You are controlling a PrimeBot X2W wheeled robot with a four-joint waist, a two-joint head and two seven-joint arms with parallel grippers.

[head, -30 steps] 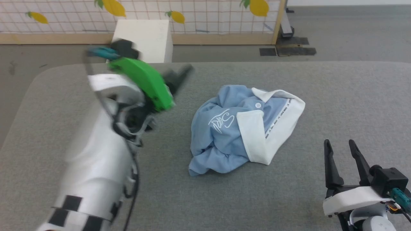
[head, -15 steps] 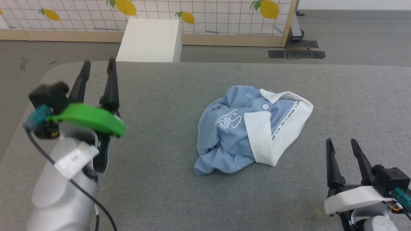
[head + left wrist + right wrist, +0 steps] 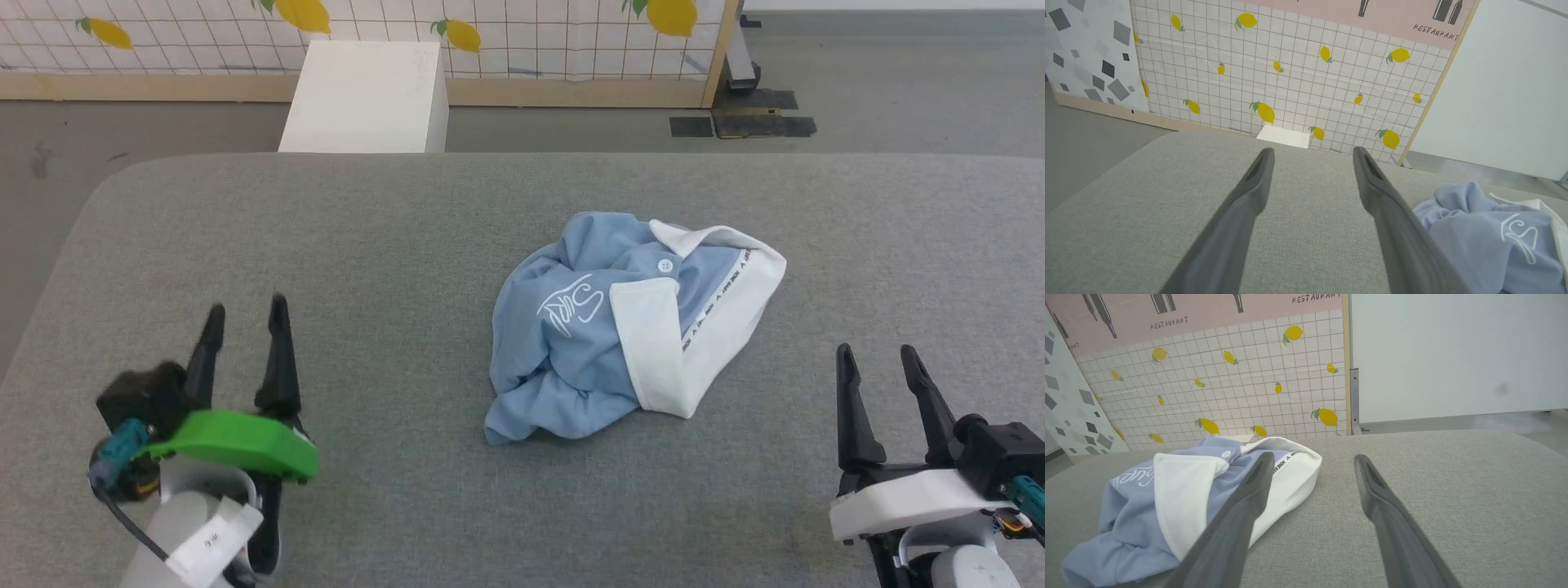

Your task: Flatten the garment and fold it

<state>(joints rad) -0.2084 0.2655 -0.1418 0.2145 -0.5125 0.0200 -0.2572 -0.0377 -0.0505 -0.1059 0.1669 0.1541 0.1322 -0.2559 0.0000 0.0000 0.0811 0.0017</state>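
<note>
Shirt: we see the light blue shirt (image 3: 563,367) lying crumpled in a heap near the middle of the grey surface (image 3: 392,220), neither flattened nor folded.
Collar: the white collar (image 3: 653,351) is turned open on the heap's right side (a line of small print runs along its inner band), with one white button (image 3: 665,265) just above it.
Logo: a white cursive logo (image 3: 571,304) faces up, left of the collar.
Left gripper: our left gripper (image 3: 247,306) sits at the lower left of the head view, its fingers (image 3: 277,351) spread apart and holding nothing, well apart from the shirt. In its wrist view the shirt lies off to the right.
Right gripper: our right gripper (image 3: 876,351) sits at the lower right, likewise parted and empty, near the shirt's collar side but not touching it.
Beyond the surface: a white box (image 3: 363,98) stands on the floor (image 3: 898,82) before a tiled wall panel (image 3: 531,33) printed with lemons.
</note>
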